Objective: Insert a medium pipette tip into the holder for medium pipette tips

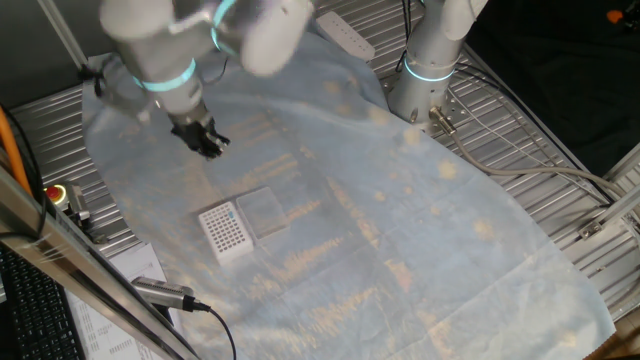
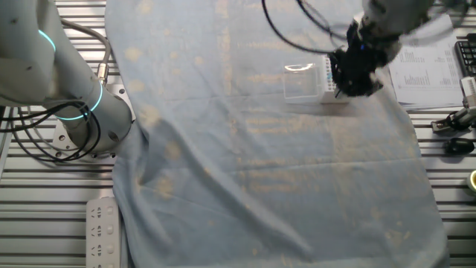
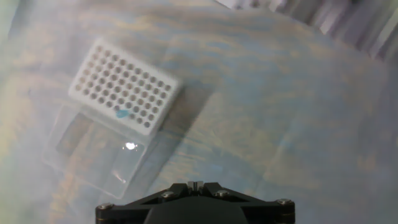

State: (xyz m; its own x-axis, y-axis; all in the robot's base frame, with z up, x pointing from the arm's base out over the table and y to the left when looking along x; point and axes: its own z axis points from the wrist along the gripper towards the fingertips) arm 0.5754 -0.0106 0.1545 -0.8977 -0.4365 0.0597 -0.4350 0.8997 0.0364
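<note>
One holder (image 3: pixel 124 92) lies well apart from the claw (image 1: pixel 209 143); grip state unclear.

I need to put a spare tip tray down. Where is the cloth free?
Free: the wide cloth between the holder and the arm's base. Crowded: the holder touching the clear box, gripper nearby.
</note>
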